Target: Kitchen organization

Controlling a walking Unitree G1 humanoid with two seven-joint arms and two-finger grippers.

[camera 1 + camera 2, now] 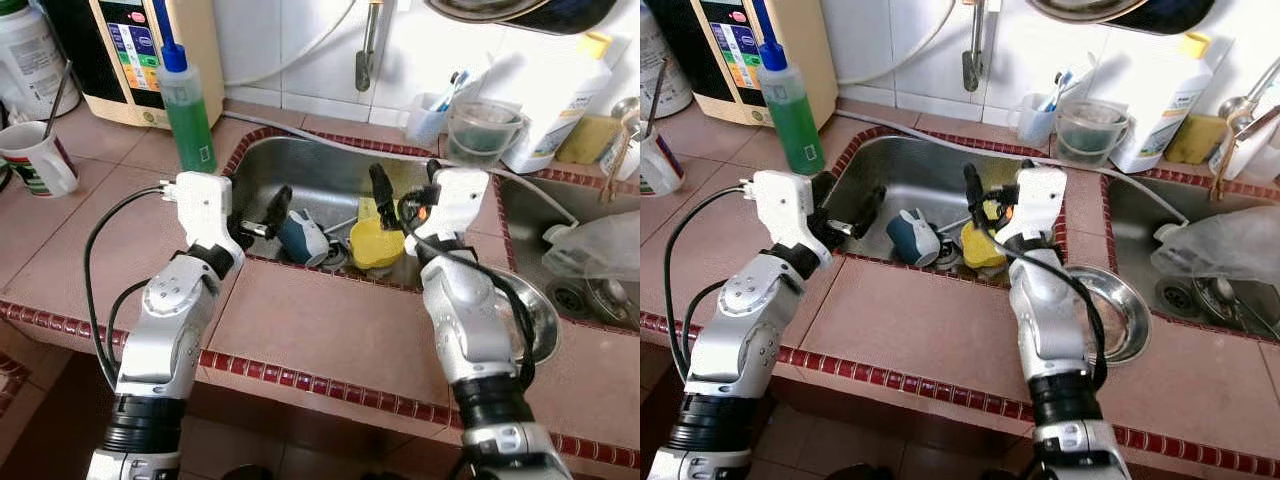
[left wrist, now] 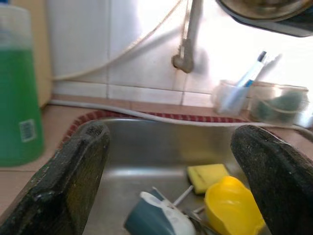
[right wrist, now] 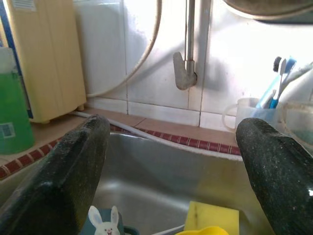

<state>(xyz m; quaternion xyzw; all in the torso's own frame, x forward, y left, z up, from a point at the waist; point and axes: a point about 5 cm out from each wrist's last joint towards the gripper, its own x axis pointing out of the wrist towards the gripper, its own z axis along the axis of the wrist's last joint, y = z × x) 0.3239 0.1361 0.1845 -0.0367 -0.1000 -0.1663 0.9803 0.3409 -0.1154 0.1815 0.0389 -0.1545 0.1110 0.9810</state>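
Both grippers, left (image 1: 262,222) and right (image 1: 392,200), hovered mid-frame over the sink (image 1: 320,175), jaws spread and empty; next, probably grasping the yellow cup (image 1: 377,243).

Bright daylight falls from the upper right, washing the white wall tiles (image 2: 146,49) almost to glare in both wrist views. The head views are evenly lit and fairly sharp, with lines bowing slightly toward the edges. The steel sink (image 1: 320,180) shows soft reflections and a shaded near wall. In the wrist views the near black fingers (image 2: 68,186) are blurred, and the background is soft and hazy.
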